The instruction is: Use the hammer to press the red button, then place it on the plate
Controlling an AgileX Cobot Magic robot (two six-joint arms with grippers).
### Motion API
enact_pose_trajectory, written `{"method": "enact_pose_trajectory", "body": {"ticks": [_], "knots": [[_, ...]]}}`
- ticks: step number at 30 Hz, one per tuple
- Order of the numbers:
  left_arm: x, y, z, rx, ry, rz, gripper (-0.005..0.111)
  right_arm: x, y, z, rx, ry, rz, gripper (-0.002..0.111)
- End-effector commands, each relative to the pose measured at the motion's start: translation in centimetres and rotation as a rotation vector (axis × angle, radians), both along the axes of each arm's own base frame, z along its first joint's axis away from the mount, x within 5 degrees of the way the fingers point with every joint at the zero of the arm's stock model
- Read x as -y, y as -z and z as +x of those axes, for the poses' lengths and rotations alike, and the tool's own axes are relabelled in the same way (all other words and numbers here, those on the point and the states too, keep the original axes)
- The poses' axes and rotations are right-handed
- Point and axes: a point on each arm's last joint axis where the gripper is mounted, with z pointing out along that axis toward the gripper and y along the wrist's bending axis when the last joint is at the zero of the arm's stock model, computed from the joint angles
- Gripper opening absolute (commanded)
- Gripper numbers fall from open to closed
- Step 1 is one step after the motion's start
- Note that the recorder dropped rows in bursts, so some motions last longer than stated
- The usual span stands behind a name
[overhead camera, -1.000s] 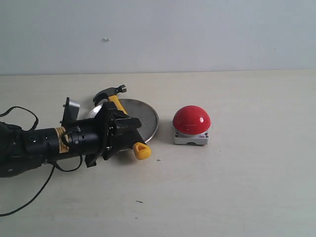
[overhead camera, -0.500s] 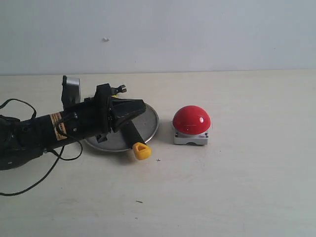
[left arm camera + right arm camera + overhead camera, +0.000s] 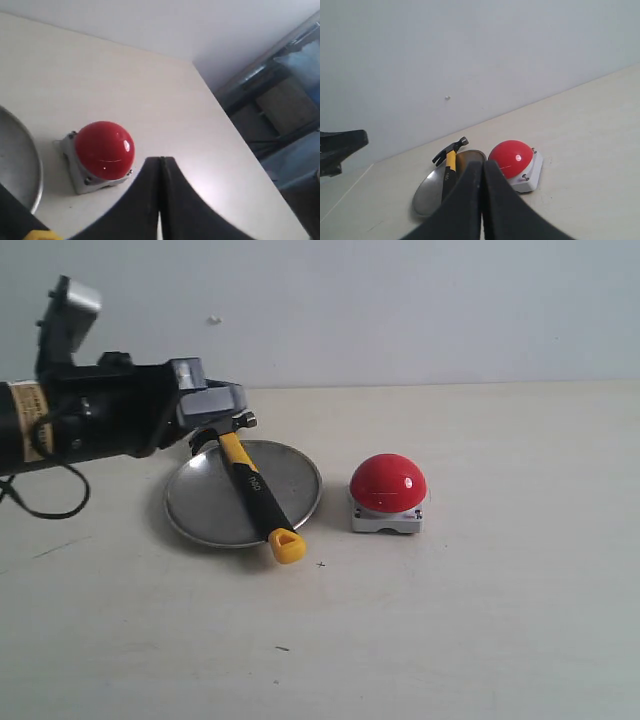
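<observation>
Hammer lay free of both claws when I checked. My left claw was pressed together, empty, raised above the plate. My right claw was likewise together. Hammer's handle crossed the plate, dark head over the far rim, yellow loop overhanging the near rim. Red button stood just right of the plate.

Pale wall — beige tabletop
</observation>
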Motion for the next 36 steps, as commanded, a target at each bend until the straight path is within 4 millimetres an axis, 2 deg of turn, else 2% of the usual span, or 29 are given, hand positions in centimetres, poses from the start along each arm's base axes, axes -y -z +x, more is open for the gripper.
{"method": "enact_pose_trajectory", "body": {"ticks": [1, 3, 7, 8, 11, 16, 18, 24, 28, 36], "knots": [[-2.4, -1.2, -3.1, 0.063, -0.119, 0.097, 0.0, 0.1, 0.1, 0.0, 0.005, 0.007, -0.007, 0.0], [-3.5, -1.5, -4.8, 0.083, -0.156, 0.122, 0.0, 0.1, 0.1, 0.0, 0.005, 0.007, -0.007, 0.0], [-7.6, -1.8, -10.8, 0.233, -0.343, 0.087, 0.0, 0.1, 0.1, 0.0, 0.005, 0.007, -0.007, 0.0], [-8.1, -1.7, -11.7, 0.252, -0.366, 0.074, 0.0, 0.1, 0.1, 0.0, 0.005, 0.007, -0.007, 0.0], [-10.1, -0.5, -15.3, 0.309, -0.434, 0.025, 0.0, 0.1, 0.1, 0.0, 0.005, 0.007, -0.007, 0.0], [-12.0, 1.5, -19.0, 0.355, -0.478, 0.0, 0.0, 0.1, 0.1, 0.0, 0.005, 0.007, -0.007, 0.0], [-12.6, 1.9, -20.0, 0.376, -0.502, -0.024, 0.0, 0.1, 0.1, 0.0, 0.005, 0.007, -0.007, 0.0], [-14.2, 3.3, -21.5, 0.348, -0.607, 0.088, 0.0, 0.1, 0.1, 0.0, 0.005, 0.007, -0.007, 0.0], [-14.4, 3.7, -21.5, 0.361, -0.608, 0.197, 0.0, 0.1, 0.1, 0.0, 0.005, 0.007, -0.007, 0.0], [-14.6, 3.7, -21.5, 0.421, -0.605, 0.294, 0.0, 0.1, 0.1, 0.0, 0.005, 0.007, -0.007, 0.0]]}}
